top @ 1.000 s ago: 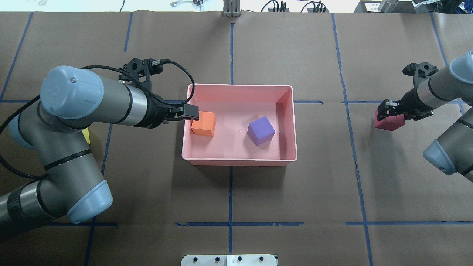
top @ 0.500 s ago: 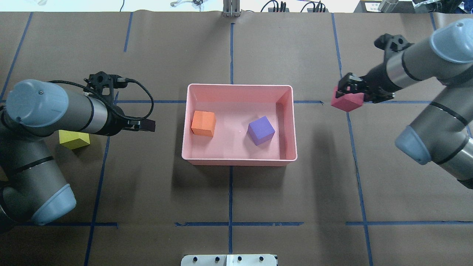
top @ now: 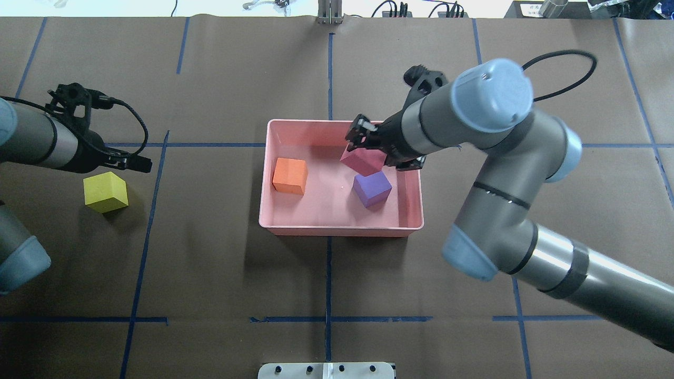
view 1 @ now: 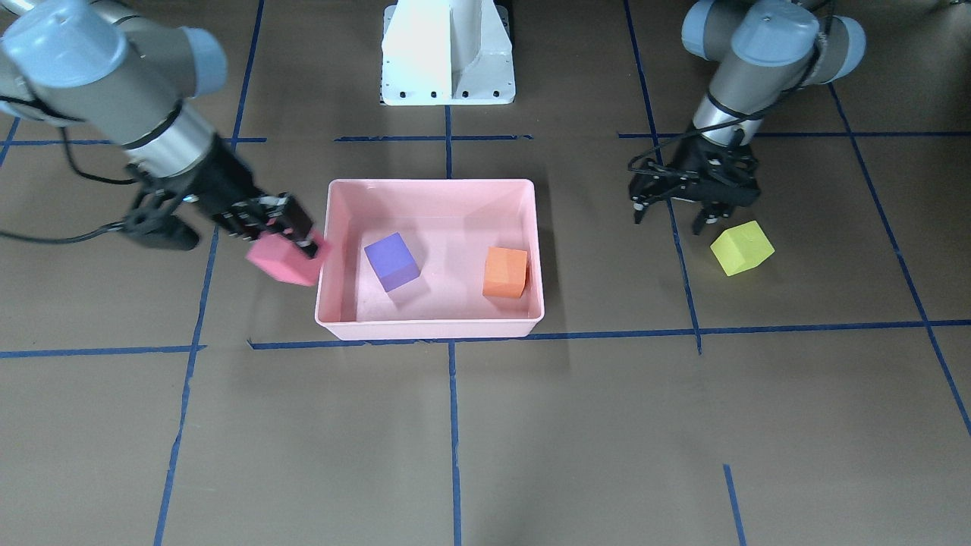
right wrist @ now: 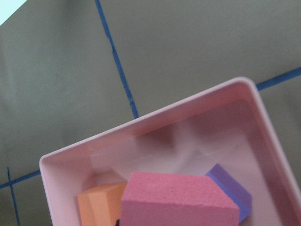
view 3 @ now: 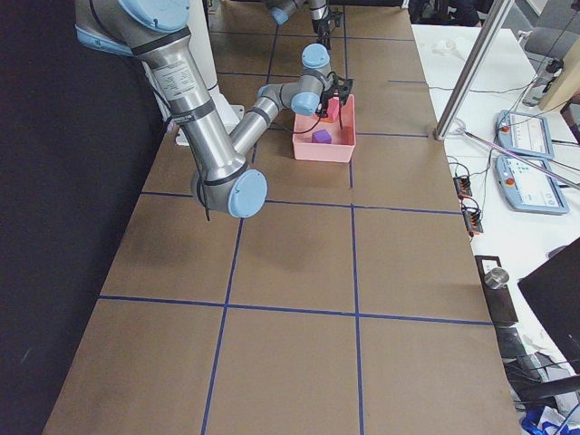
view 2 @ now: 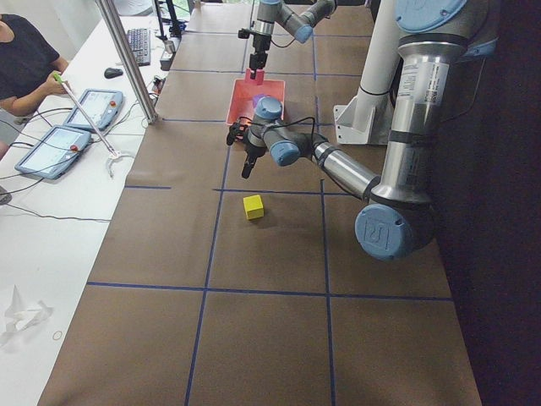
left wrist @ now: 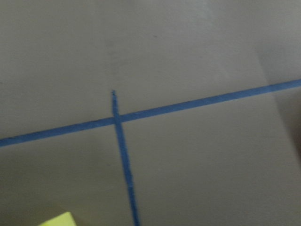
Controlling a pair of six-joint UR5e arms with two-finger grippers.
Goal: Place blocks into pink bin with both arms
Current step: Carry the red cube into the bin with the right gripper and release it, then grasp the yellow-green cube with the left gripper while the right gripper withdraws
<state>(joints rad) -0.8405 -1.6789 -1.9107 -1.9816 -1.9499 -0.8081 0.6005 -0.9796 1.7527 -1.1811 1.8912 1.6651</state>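
Red-pink block [top: 363, 162]: matte foam, likely light, soft, grippy; pinched across flat faces by right tool [top: 364, 147] (over pink bin [top: 342, 227]). Yellow-green block [top: 106, 192]: beside spread left tool [view 1: 667, 216].

We see a pale pink plastic bin [top: 342, 227], an orange foam cube [top: 289, 176], a purple foam cube [top: 372, 189], a red-pink foam cube [top: 363, 162], a yellow-green foam cube [top: 106, 191], and a brown paper tabletop [top: 237, 273] crossed by blue tape lines [top: 328, 279].
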